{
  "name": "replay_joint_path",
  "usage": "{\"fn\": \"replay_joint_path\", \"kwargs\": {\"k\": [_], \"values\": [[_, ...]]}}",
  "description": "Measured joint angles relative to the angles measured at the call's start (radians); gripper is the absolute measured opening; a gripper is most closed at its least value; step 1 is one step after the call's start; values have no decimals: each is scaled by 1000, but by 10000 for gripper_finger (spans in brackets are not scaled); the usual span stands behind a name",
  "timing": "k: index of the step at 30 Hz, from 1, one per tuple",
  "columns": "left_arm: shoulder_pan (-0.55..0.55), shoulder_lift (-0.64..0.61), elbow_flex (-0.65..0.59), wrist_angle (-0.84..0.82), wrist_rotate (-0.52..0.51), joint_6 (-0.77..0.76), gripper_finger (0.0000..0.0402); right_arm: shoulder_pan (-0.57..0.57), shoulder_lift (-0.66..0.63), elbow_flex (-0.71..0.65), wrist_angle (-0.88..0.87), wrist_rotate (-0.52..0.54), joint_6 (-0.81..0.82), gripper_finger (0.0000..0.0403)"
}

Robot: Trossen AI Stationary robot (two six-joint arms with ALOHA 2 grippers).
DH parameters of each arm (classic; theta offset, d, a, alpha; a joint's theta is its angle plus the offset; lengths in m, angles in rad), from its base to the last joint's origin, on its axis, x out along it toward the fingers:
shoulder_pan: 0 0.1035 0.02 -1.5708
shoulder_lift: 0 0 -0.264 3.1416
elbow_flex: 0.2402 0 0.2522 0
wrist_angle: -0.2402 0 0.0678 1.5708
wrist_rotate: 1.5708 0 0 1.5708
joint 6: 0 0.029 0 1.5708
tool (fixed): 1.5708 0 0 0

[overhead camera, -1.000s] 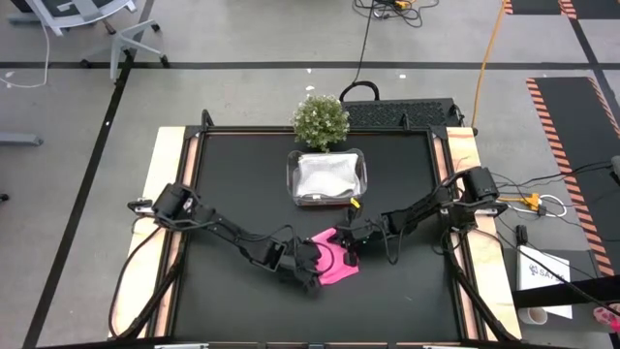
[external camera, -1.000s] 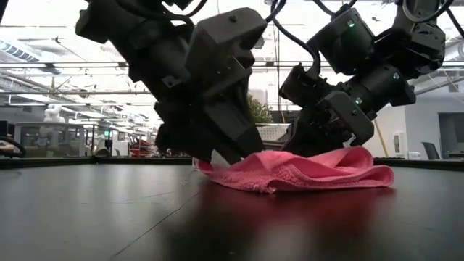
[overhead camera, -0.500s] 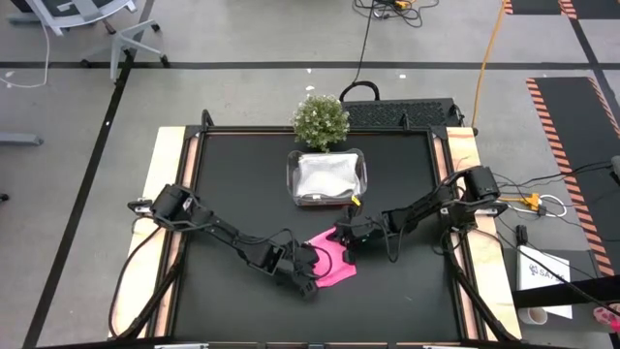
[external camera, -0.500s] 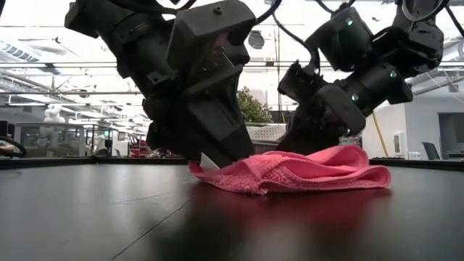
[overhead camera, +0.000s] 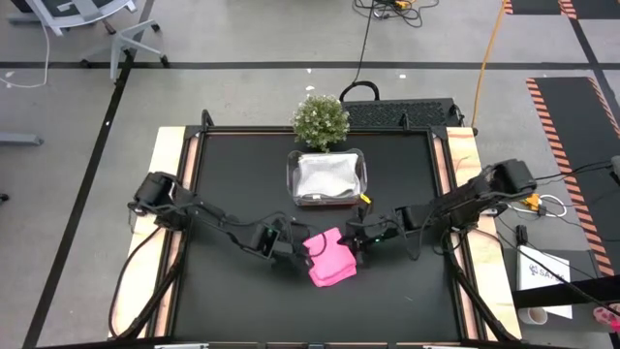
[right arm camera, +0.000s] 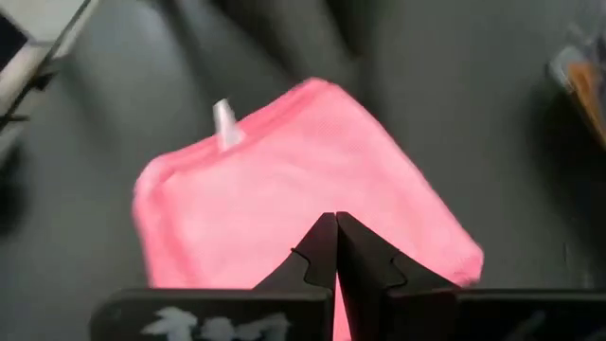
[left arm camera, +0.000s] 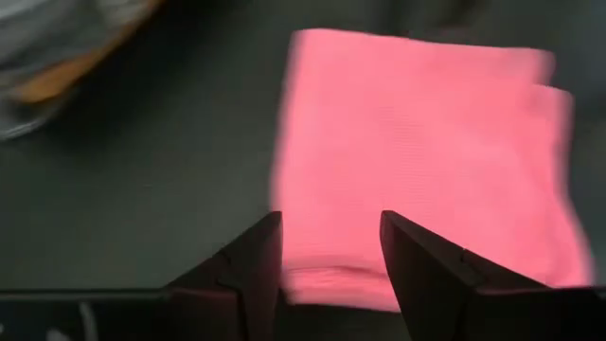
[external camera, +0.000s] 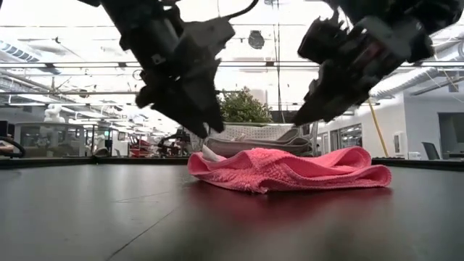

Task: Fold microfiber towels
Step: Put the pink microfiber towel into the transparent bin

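The pink towel [overhead camera: 329, 260] lies folded on the bench [overhead camera: 232, 174]. The left claw [left arm camera: 327, 248] is held apart, the right claw [right arm camera: 333, 248] together, both empty. The folded towel should be put away next.

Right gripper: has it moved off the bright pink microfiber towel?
Yes. The right gripper, shut, has lifted up, clear of the folded bright pink microfiber towel.

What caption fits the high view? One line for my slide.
Folded pink towel lies on the black table, left gripper open and right gripper shut on either side of it.
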Motion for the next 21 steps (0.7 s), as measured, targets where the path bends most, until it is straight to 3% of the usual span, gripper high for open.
{"fn": "replay_joint_path", "kwargs": {"k": [4, 7, 14, 21], "values": [[42, -21, 0, -131, -3, -87, 181, 0, -101, 0, -95, -36, 1, 0], [81, -20, -1, -187, 62, -104, 181, 0, -152, 0, -110, -37, 25, 0], [157, -10, 0, -104, 242, -3, 182, 0, -195, 0, -186, -40, 63, 2], [191, -11, 0, -33, 379, 99, 182, 1, -196, 0, -221, -39, 104, 37]]}}
